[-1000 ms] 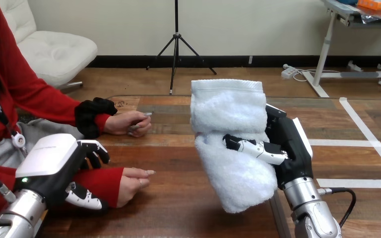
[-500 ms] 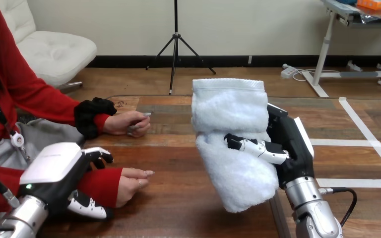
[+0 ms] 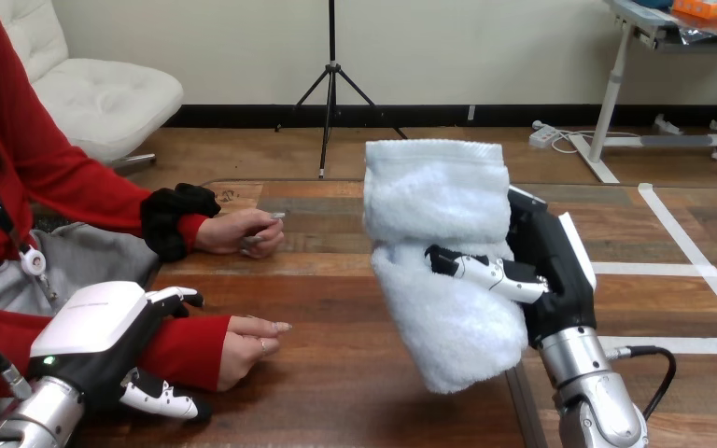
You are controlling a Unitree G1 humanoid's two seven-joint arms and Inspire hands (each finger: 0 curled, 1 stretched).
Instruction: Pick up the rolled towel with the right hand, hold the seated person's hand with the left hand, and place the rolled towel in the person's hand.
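Rolled towel (image 3: 439,261): white terry roll, held upright at centre-right above the table (image 3: 336,392), its top leaning slightly toward the far side; a hemmed edge runs across the upper end.
Right hand (image 3: 549,266): shut round the towel's middle from the right; the thumb (image 3: 485,272) crosses the towel's front, and the other fingers pass behind it.
Hidden by the towel: those fingers, and the strip of tabletop behind the roll.
Person's near hand (image 3: 246,340): lies on the wood at left, fingers loosely bent and pointing right, well apart from the towel.
Open room: bare wood lies between the near hand's fingertips and the towel.
Left hand (image 3: 103,327): at near left, over the red-sleeved wrist (image 3: 185,349) behind the near hand; whether it grips the wrist cannot be told.
Writing: a short line of print on the left hand's white shell, too small to make out.
Person's far hand (image 3: 243,231): rests on the table farther back, loosely closed.
Table edges: the far edge (image 3: 336,181) runs just behind the towel's top; white tape lines (image 3: 691,271) cross the wood at far right.
Cut off: both silver forearms leave the view at the bottom edge.
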